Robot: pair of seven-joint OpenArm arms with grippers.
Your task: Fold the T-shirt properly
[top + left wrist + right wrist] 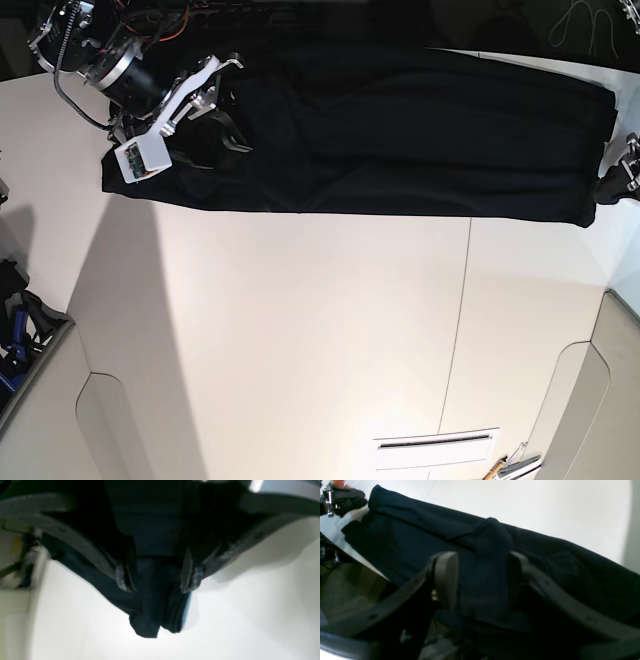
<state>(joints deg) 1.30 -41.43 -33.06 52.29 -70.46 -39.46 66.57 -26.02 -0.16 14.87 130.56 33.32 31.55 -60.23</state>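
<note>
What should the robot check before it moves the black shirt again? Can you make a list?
1. Left gripper has cloth between its fingers: ok.
2. Right gripper has a fold of the T-shirt between its fingers: not ok, the shirt lies below them.
3. Shirt stretched in a long band between the two arms: ok.
4. Shirt free of bunching: not ok, there is a lump near the right gripper.
5. Grips tight enough to lift: not ok, the right gripper is open.
6. Table in front bare: ok.

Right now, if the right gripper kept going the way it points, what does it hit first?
Probably the T-shirt: a raised fold sits below the right gripper fingers, and more cloth lies beyond it. It is not touching yet.
</note>
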